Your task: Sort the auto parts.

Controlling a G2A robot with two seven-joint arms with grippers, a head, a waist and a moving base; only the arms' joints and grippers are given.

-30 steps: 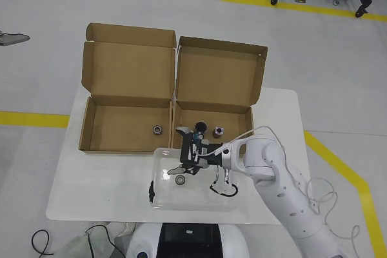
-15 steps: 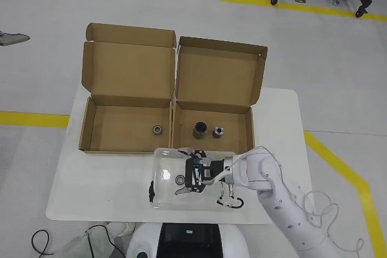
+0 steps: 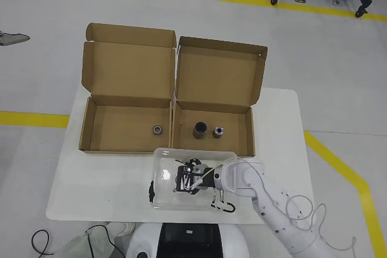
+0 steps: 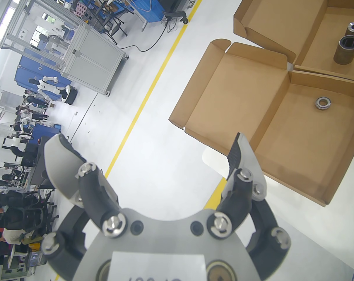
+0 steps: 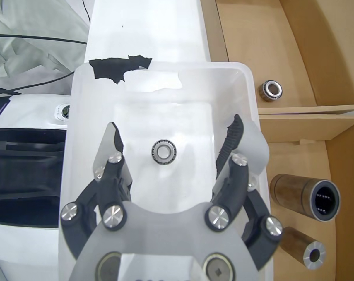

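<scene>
Now, right tool [image 5: 176, 125] spread wide (empty) — above bearing [image 5: 164, 152], inside clear bin [image 5: 212, 66].

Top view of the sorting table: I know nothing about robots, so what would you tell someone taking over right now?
Right gripper: open, down in the clear bin over the loose bearing, not closed on it.
Left gripper: open, empty, off to the side above the floor.
Done: boxed bearing lies in one cardboard box; large cylinder and small cylinder stand in the neighbouring box.
Left: grip the loose bearing, likely place it beside the boxed bearing.
</scene>
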